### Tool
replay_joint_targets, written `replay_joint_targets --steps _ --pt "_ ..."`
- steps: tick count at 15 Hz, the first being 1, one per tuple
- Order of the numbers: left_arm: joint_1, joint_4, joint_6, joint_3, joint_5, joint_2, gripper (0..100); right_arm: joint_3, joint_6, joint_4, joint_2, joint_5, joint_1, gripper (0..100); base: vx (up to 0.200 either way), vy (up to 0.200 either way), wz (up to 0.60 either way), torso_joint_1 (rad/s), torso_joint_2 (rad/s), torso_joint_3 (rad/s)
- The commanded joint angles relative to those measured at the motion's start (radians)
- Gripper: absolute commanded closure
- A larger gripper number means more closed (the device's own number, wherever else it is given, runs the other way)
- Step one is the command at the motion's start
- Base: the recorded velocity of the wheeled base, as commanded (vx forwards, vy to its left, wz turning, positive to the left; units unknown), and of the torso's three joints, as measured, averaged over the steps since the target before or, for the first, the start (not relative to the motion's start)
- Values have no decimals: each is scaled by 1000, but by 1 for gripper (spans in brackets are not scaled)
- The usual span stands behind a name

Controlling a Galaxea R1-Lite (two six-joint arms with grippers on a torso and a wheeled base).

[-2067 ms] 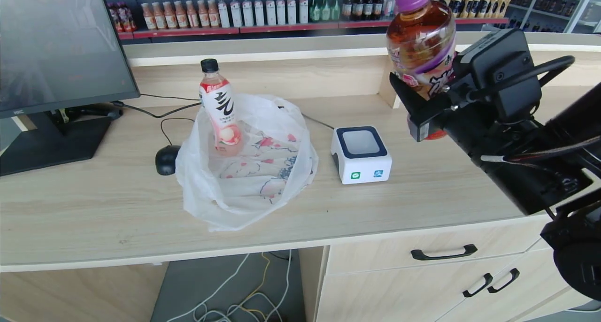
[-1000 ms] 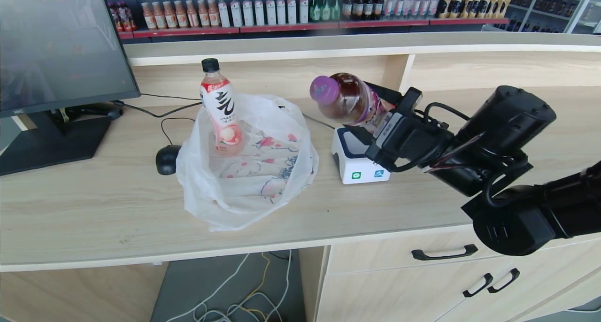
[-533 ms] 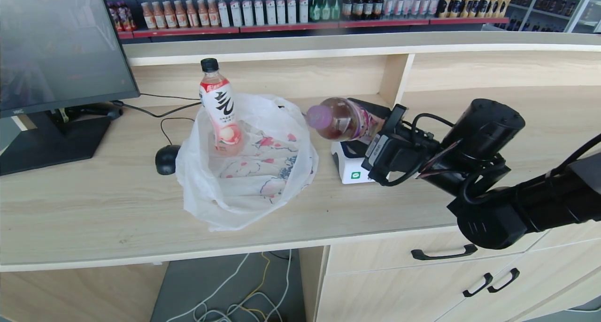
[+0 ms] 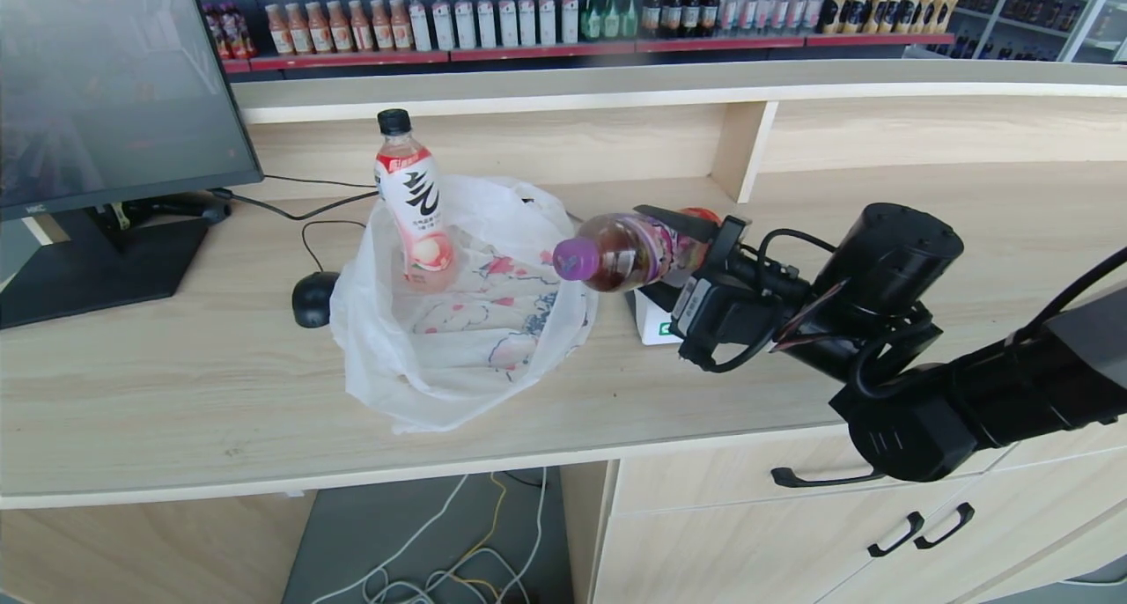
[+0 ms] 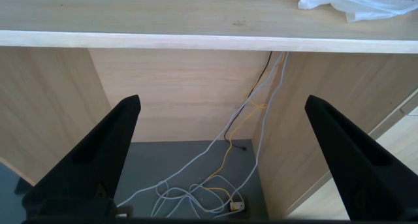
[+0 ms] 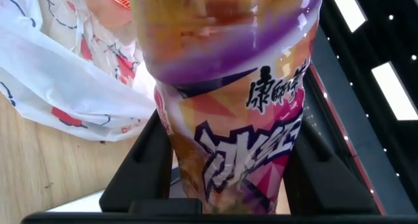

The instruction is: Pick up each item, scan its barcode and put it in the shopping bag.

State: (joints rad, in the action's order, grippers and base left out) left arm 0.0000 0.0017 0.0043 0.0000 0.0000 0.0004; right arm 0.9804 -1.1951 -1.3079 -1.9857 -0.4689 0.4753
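Note:
My right gripper (image 4: pixel 682 247) is shut on a purple-capped tea bottle (image 4: pixel 627 251), which lies almost level above the counter with its cap at the right rim of the white shopping bag (image 4: pixel 458 313). The same tea bottle (image 6: pixel 228 100) sits between the black fingers (image 6: pixel 140 165) in the right wrist view, with the bag (image 6: pixel 59 74) beyond it. A peach drink bottle (image 4: pixel 412 203) stands upright inside the bag. The white barcode scanner (image 4: pixel 656 322) sits on the counter, mostly hidden behind the gripper. My left gripper (image 5: pixel 222 159) hangs open below the counter edge, holding nothing.
A monitor (image 4: pixel 114 84) on its stand fills the counter's left end, and a black mouse (image 4: pixel 313 298) lies beside the bag. A raised wooden ledge (image 4: pixel 616 89) runs along the back. Drawers with black handles (image 4: pixel 823 478) are below the counter. Cables (image 5: pixel 215 185) lie on the floor underneath.
My right arm brought the tea bottle down from high at the right, tipped it level over the scanner, then carried it left until its cap reached the bag's rim.

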Motion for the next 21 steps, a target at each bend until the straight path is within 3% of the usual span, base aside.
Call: replay_joint_targets --steps 1,21 --pt "0 0 0 0 0 0 0 -3 3 -1 -4 0 0 100 0 0 0 0 0 0" --pt "0 0 2 0 0 0 0 -8 29 -8 4 3 23 100 0 0 0 0 0 0"
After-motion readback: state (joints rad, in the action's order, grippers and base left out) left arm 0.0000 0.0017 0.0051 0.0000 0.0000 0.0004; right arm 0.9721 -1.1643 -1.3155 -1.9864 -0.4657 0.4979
